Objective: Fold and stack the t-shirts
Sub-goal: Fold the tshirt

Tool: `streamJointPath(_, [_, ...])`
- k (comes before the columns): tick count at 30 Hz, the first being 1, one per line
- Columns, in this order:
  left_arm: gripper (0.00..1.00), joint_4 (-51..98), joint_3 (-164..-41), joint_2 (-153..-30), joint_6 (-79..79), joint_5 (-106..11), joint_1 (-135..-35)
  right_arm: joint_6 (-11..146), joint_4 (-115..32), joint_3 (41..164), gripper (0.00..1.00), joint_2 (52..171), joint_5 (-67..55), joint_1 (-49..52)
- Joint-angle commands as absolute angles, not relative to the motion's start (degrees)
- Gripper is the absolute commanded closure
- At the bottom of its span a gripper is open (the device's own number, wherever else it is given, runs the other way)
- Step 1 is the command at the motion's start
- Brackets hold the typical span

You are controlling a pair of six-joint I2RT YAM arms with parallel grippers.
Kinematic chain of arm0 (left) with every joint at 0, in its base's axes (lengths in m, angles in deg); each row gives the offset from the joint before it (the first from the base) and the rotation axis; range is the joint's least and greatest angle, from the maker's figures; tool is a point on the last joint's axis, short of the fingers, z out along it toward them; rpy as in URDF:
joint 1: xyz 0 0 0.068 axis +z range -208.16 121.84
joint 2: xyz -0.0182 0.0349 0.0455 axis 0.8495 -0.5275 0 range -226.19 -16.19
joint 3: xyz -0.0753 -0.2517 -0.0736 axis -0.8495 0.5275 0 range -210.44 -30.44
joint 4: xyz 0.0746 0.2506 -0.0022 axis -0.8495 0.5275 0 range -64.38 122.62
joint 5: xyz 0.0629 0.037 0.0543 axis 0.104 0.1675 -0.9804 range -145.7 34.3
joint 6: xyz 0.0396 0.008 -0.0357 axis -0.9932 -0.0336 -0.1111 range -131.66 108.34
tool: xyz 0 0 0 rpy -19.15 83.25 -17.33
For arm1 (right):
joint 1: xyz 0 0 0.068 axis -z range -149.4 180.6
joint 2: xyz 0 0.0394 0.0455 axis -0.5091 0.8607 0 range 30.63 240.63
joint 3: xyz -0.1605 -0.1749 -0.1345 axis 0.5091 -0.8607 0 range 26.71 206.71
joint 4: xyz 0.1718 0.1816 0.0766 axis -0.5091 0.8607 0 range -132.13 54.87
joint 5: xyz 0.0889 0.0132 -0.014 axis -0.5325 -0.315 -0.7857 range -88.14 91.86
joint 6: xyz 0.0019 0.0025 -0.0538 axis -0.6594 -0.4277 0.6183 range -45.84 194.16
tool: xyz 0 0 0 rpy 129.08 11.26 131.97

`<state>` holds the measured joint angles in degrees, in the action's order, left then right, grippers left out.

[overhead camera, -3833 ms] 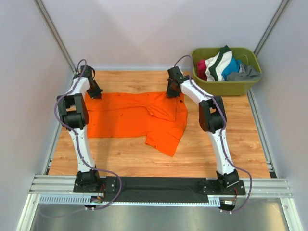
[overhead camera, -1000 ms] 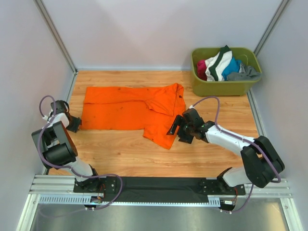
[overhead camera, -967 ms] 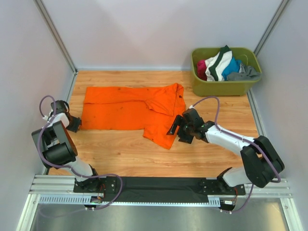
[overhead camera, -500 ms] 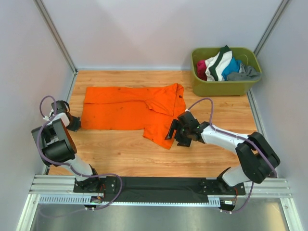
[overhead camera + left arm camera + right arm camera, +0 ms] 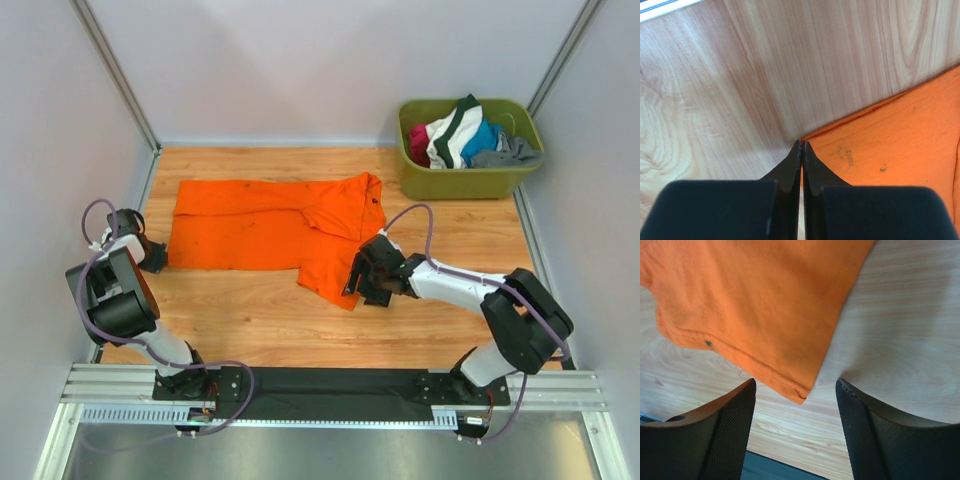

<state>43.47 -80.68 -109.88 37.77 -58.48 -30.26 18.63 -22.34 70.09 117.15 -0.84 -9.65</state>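
A bright orange t-shirt lies spread on the wooden table, its right part folded over into a flap that points toward the near edge. At the shirt's near left corner sits my left gripper, low on the table. In the left wrist view its jaws are pressed together at that corner of the orange t-shirt, and a sliver of orange shows between them. My right gripper is at the flap's near tip. It stands open, with the hemmed corner of the cloth between its fingers and untouched.
An olive-green tub holding several bunched garments stands at the far right corner. Pale walls enclose the table on three sides. A metal rail carrying the arm bases runs along the near edge.
My right gripper has slid left along the table to the flap's corner and its jaws have narrowed a little. My left gripper has shut at the shirt's near left corner.
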Motion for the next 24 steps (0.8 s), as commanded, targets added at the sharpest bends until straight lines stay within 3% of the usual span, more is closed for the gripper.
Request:
streamJointPath(1, [1.0,44.5,-79.5,-108.4,38.4,-61.3,-29.9,17.6,-20.1,73.4,0.33,119.2,4.0,-12.8])
streamJointPath(5, [1.0,45.2,-79.3,-107.7,39.0,-62.4,-29.9,17.5,-14.6,75.6,0.33,120.1,7.4,-15.8])
streamJointPath(15, [1.0,45.5,-78.8,-107.2,39.3,-63.2,-29.9,17.7,-13.9,77.6,0.49,124.9,8.5,-17.6])
streamJointPath(20, [1.0,45.6,-79.0,-107.4,39.2,-63.7,-29.9,18.8,-13.9,79.4,0.58,127.1,7.5,-17.7])
streamJointPath(24, [1.0,45.8,-79.2,-107.5,39.1,-64.0,-29.9,19.1,-12.8,79.9,0.74,127.9,7.2,-17.7])
